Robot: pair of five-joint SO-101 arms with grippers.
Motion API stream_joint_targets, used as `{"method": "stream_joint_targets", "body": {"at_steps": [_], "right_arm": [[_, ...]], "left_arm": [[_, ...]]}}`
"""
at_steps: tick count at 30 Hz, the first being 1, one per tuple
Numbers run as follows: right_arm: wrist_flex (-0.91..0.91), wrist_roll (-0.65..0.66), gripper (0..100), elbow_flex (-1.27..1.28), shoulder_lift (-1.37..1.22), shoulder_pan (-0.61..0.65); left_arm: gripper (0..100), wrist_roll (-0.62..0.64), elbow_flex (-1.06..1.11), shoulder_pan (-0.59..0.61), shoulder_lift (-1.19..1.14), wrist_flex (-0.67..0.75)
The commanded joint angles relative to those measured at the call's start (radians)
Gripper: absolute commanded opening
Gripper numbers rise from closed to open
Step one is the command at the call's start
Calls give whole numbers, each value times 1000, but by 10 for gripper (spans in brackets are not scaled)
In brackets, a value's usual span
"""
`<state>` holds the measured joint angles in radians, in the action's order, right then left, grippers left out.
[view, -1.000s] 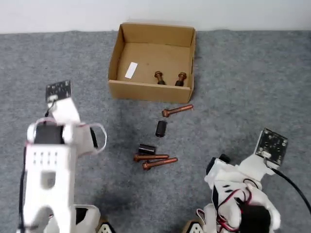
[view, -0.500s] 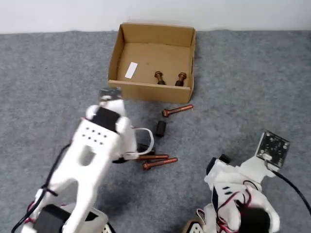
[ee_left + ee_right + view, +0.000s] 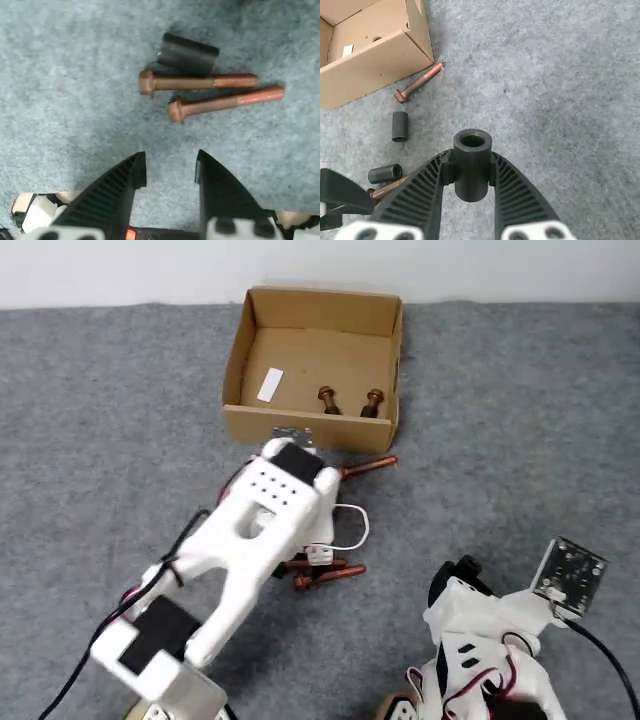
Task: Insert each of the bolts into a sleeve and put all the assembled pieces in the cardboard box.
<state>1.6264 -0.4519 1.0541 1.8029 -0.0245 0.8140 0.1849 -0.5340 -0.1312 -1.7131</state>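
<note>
Lying just ahead of the spread left gripper [image 3: 170,167], a bolt [image 3: 197,82], a second bolt [image 3: 225,102] and a short sleeve [image 3: 187,54] were seen, not touched. A black sleeve [image 3: 472,177] was pinched by the right gripper [image 3: 470,164], and the cardboard box [image 3: 375,70] was located far ahead of it, with a third bolt [image 3: 417,82] just beside the box.

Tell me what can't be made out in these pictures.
High view: the white left arm covers most of two black sleeves on the grey carpet.
High view: two bolted pieces in the brown cardboard box are too small to judge seating.
Right wrist view: the edge cuts off the box; its front wall screens the pieces inside.
</note>
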Motion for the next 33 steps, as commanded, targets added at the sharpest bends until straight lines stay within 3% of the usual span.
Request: {"method": "stream_joint_targets", "body": {"at_steps": [1, 15, 21, 27, 33], "right_arm": [[-27, 12, 8, -5, 4, -12], [-27, 12, 8, -3, 4, -12], [-27, 12, 8, -3, 4, -12], [-27, 12, 8, -3, 4, -12], [-27, 12, 8, -3, 4, -10]], "left_arm": [[172, 11, -74, -9, -58, -11], [161, 9, -193, 0, -358, -9], [2, 32, -288, 107, -453, -9], [6, 34, -337, 227, -496, -15], [6, 32, -401, 252, -404, -17]]}}
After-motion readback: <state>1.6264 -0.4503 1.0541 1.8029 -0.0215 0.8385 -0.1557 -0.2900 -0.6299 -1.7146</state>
